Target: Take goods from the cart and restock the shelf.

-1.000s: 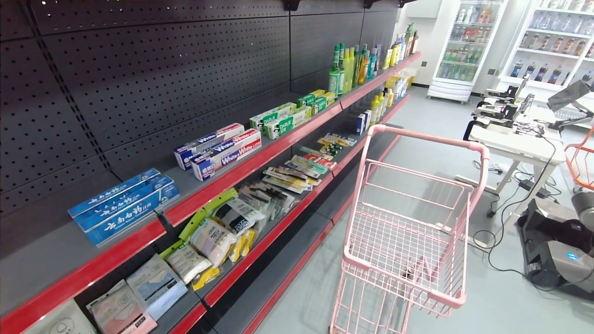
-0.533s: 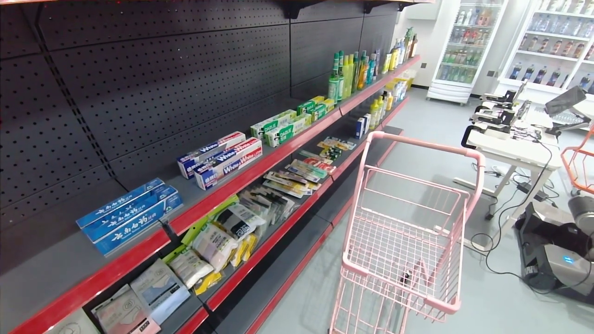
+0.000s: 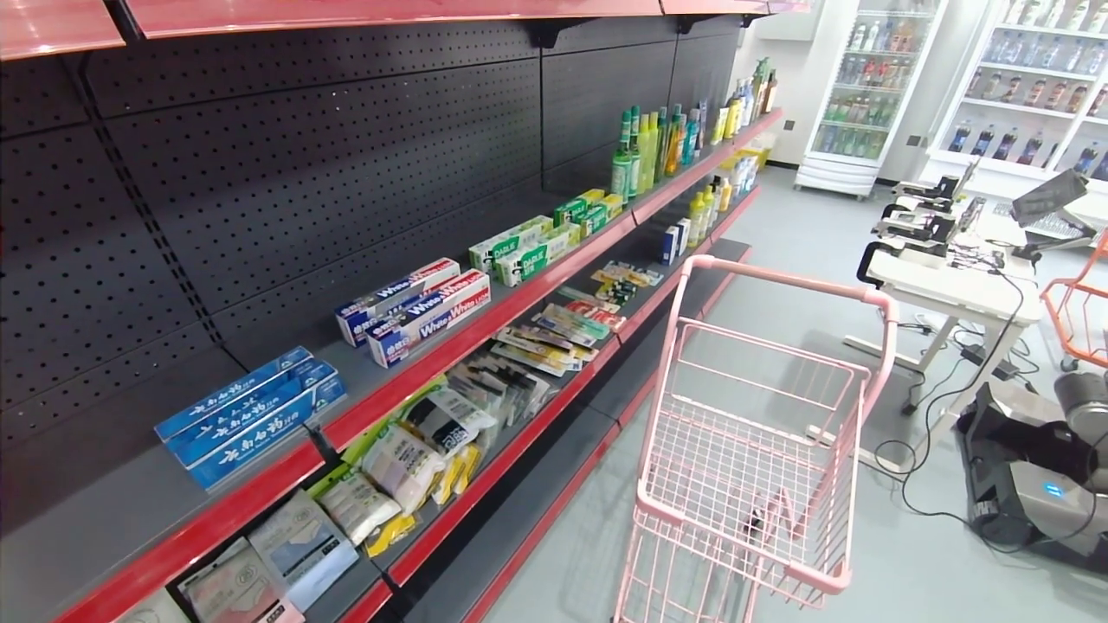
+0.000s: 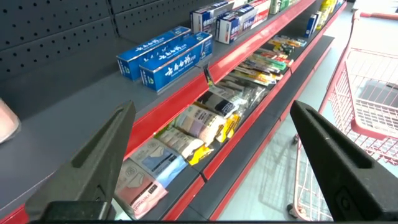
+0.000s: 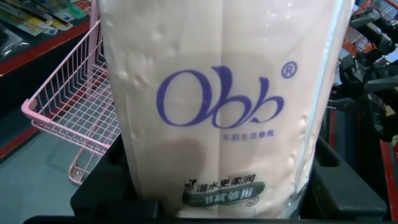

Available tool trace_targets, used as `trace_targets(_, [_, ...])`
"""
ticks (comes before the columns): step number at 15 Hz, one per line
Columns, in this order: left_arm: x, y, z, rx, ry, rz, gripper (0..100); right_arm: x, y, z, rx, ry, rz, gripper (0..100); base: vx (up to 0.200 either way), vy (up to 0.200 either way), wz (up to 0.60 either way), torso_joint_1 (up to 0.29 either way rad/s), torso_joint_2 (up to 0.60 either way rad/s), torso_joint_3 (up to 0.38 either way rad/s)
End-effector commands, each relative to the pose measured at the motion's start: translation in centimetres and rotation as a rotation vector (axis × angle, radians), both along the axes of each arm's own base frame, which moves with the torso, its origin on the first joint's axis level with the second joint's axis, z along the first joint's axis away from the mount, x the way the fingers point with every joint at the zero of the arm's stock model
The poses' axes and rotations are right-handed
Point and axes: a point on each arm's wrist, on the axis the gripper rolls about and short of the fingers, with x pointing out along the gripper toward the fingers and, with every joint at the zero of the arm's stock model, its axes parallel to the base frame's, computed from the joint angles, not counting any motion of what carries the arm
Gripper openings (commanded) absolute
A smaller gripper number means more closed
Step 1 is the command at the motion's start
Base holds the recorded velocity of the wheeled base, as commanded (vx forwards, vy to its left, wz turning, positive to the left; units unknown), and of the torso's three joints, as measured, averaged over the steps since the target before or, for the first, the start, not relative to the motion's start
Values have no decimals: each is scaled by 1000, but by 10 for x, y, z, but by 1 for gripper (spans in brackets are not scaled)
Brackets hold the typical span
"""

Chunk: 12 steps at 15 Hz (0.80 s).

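Note:
My right gripper is shut on a tall cream pack of tissue paper with purple lettering; its dark fingers press on both sides of the pack. Beside it stands the pink wire cart, whose basket looks empty in the head view. My left gripper is open, with nothing between its fingers, and faces the red-edged shelf. On the grey top board lie blue toothpaste boxes and white ones.
The lower shelf holds bagged goods and toothbrush packs; green bottles stand farther along. A pale pink item sits at the board's near end. A white table, an orange cart and floor cables lie beyond.
The head camera has moved, so the whole scene sits lower and a red upper shelf now shows at the top. The cart and the goods stay put.

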Motion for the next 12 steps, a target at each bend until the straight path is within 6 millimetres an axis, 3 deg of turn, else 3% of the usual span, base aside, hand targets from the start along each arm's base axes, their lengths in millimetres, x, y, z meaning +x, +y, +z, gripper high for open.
trace_targets(1, [0, 0, 0, 0, 1, 1, 100, 2, 0, -1, 2, 13, 1, 0, 0, 0, 0, 100, -212, -100])
trace_targets(6, [0, 0, 0, 0, 1, 1, 100, 7, -2, -1, 2, 26, -11, 0, 0, 0, 0, 86, -180, -95])
trace_targets(12, [0, 0, 0, 0, 1, -1, 100, 16, -3, 1, -37, 7, -10, 0, 0, 0, 600, 6, -11, 1])
